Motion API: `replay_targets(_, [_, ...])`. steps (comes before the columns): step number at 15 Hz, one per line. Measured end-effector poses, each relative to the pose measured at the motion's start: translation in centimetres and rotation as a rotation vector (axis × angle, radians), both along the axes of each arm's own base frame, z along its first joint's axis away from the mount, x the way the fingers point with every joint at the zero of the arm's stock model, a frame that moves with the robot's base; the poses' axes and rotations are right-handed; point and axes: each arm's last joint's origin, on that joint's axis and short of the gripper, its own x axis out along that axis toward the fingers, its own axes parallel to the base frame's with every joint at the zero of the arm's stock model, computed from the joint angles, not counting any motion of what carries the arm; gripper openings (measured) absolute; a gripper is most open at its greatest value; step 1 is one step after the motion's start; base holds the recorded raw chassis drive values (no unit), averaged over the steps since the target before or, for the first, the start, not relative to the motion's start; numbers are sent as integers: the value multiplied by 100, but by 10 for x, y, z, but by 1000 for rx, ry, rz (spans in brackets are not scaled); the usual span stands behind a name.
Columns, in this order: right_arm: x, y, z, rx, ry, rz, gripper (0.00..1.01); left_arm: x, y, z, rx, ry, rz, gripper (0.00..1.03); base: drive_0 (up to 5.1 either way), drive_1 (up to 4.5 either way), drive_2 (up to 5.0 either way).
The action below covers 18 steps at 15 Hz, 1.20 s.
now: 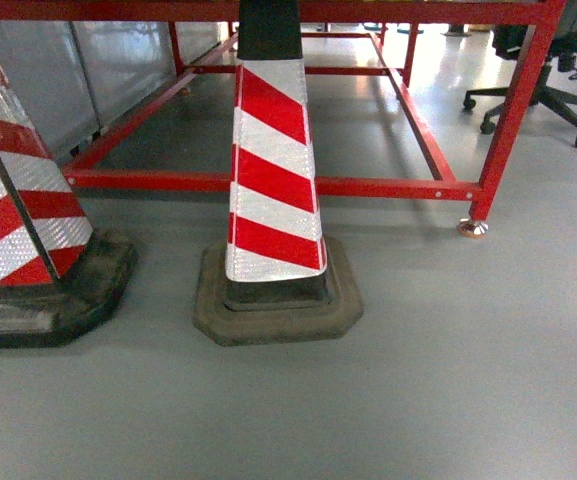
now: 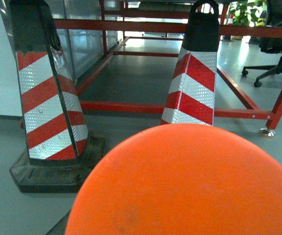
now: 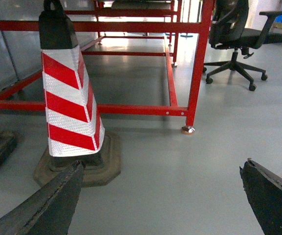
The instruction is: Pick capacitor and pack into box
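no box in any of the three views, so where it sits cannot be told from here. what we do get is the right gripper (image 3: 162, 196) in its own wrist view, its two dark fingers (image 3: 48, 205) spread wide at the bottom corners, nothing between them but grey floor (image 3: 180, 171). the left gripper does not show; its wrist view is filled low down by a big orange rounded surface (image 2: 184, 181), most likely the capacitor in its grip, close to the lens. beyond that, a red-and-white striped cone (image 1: 273, 170) stands upright on a dark base in the middle of the head view, and a second striped cone (image 1: 18, 220) stands at the left edge. behind both runs a red metal frame (image 1: 368, 187) with a foot on the floor, and a black office chair (image 3: 238, 39) stands off to the right.
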Motion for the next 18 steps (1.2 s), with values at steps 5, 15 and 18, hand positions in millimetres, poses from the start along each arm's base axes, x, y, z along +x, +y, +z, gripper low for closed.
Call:
replay_targets(5, [0,0,0,0,3,0,98,0,0,0,0,4,0,43,1,403,-402])
replay_targets(15, [0,0,0,0,2,0,98,0,0,0,0,3,0,43,0,0,0])
replay_targets(18, [0,0,0,0,4,0,98,0,0,0,0,4,0,43,0,0,0])
